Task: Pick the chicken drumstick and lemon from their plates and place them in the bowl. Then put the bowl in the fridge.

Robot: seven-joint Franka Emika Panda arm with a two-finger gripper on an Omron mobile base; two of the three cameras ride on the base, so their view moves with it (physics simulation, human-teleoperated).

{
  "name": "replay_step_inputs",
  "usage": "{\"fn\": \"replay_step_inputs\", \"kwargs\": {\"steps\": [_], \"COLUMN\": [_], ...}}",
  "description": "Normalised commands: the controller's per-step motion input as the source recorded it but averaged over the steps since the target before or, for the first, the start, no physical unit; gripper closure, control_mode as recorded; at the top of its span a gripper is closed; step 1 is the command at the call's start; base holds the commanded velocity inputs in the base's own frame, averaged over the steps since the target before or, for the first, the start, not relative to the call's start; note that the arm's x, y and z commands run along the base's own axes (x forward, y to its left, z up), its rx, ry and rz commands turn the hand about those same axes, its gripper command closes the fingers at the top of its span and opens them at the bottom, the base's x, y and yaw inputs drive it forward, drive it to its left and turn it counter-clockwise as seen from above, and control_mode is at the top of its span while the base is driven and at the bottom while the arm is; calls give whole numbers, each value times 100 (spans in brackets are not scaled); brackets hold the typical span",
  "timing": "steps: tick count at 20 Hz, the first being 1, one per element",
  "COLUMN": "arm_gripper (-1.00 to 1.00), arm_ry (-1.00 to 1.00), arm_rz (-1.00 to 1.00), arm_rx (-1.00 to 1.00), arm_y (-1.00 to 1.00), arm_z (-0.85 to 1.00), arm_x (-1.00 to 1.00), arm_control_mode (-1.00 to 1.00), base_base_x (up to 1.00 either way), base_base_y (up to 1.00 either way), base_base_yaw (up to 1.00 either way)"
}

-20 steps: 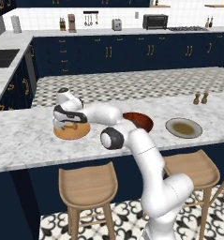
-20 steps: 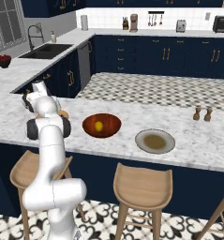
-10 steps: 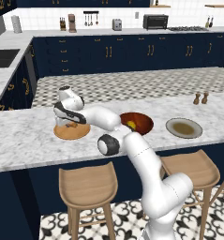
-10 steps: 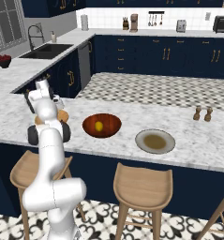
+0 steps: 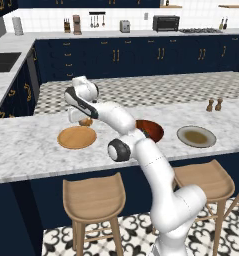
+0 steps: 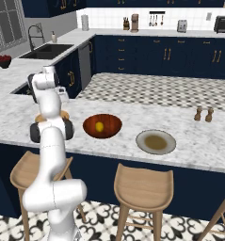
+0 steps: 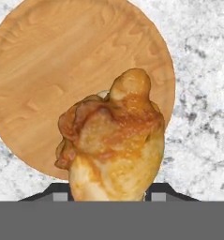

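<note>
My gripper [image 5: 82, 119] is shut on the golden-brown chicken drumstick [image 5: 85, 121], held a little above the far edge of the tan wooden plate [image 5: 77, 138]. In the hand view the drumstick [image 7: 113, 140] hangs close between the fingertips [image 7: 61, 191], over the bare wooden plate [image 7: 62, 70]. The reddish-brown bowl [image 6: 102, 126] stands to the right of that plate with the yellow lemon [image 6: 100, 126] inside it. From the left base view the bowl [image 5: 154, 129] is partly behind my arm. The grey-beige plate [image 5: 196, 136] lies further right. The fridge is out of view.
Salt and pepper shakers [image 5: 214, 105] stand behind the grey-beige plate. Wooden stools [image 5: 93, 199] line the near side of the marble counter [image 5: 26, 150]. A sink [image 6: 44, 50] and a red fruit bowl [image 6: 3, 61] are far left.
The gripper has risen off the wooden plate with the drumstick in it and shifted slightly toward the bowl. The plate is now bare.
</note>
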Motion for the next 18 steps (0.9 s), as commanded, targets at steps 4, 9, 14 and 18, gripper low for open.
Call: {"fn": "replay_step_inputs", "kwargs": {"steps": [4,9,14,18], "arm_gripper": [100,100,100,100], "arm_ry": [-24,-25,-15,-8], "arm_rz": [1,2,0,0], "arm_rx": [19,18,13,5], "arm_y": [-100,-100,-100,-100], "arm_z": [7,11,46,57], "arm_x": [-100,-100,-77,-41], "arm_control_mode": [-100,-100,-100,-100], "base_base_x": [0,0,0,0], "base_base_y": [0,0,0,0], "base_base_yaw": [0,0,0,0]}}
